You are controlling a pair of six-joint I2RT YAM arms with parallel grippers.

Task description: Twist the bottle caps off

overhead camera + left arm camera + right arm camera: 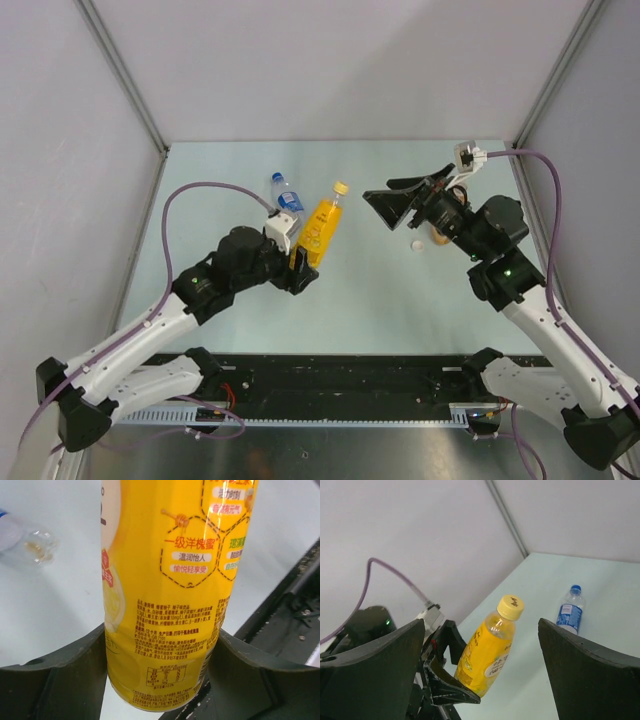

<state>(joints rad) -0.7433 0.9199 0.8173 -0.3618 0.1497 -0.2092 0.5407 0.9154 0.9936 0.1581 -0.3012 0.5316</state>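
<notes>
Progress was assessed as roughly one third complete. A pale whitish cap [418, 245] was seen lying loose on the table [400, 310], just beside the right gripper [376, 212] on its near side, and was judged to have been taken off its bottle already. That bottle could not be identified with certainty: only an orange patch [438, 238] was visible beneath the right wrist.

The yellow bottle [322, 228] was grasped at its lower body by the left gripper [304, 268], with both fingers [70, 675] pressed against the label, and was held tilted. Its yellow cap [511, 606] was seated on the neck, at the end farthest from the left gripper.

The right gripper was fully released, with the jaws spread wide and nothing between them. The yellow cap was framed ahead of the gap, apart from either finger.

The clear bottle [287, 198] was located on the table beyond the left gripper, apart from it, with its blue cap [277, 178] in place. Two caps, yellow and blue, were judged to remain to be unscrewed.
</notes>
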